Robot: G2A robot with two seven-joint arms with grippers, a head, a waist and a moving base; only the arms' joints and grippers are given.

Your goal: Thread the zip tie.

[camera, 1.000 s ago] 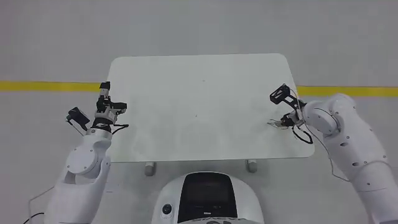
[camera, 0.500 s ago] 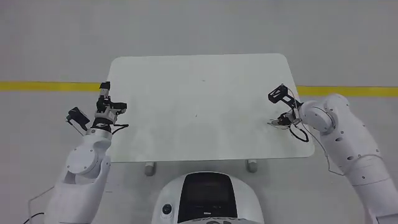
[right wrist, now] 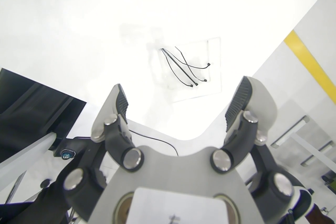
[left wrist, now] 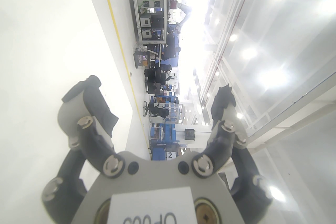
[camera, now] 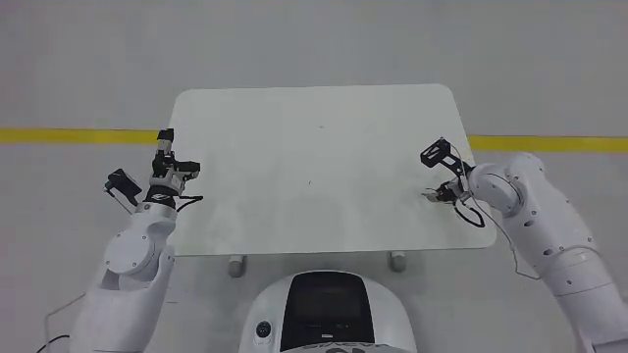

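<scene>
The table (camera: 314, 147), centre of the top view, is white and smooth, with a soft low sheen. The zip ties (right wrist: 178, 68) look like thin black plastic, and they lie on a clear sheet (right wrist: 212, 78), see-through plastic by the look. On the right gripper (right wrist: 182, 89), ribbed black pads (right wrist: 236, 101) look rubbery, backed by pale matt shells, and its bolts gleam like polished metal. The left gripper (left wrist: 157, 86) shows matt black fingers (left wrist: 97, 104) on a dull grey plate. The floor (camera: 314, 49) is smooth grey.
</scene>
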